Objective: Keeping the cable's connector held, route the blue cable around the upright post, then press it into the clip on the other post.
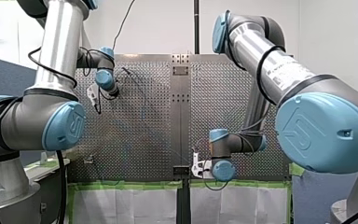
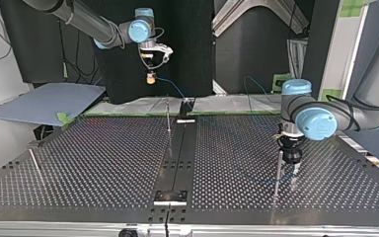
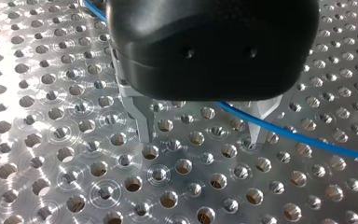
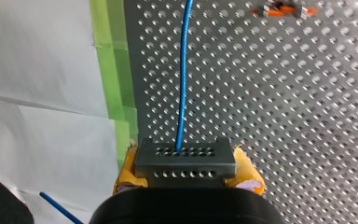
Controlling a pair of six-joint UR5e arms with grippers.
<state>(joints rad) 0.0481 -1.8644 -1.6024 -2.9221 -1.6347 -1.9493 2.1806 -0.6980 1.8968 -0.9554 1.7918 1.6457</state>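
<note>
The connector point(image 4: 185, 157) is pinched between the yellow pads of the right hand point(image 4: 186, 173), with the cable point(image 4: 182, 84) running straight away from it over the desk point(image 4: 284, 116). In the top view that hand is seen raised above the desk's far edge, while the left hand point(image 3: 200, 135) is set low, just beside a post point(image 2: 279, 170). Its metal fingers are spread and nothing is pinched; the cable is seen slanting between them, close to one finger. The left arm is judged nearer the post, so the wrap would fall to it. The post is shown only by the top view, the spread fingers only by the left wrist view.
</note>
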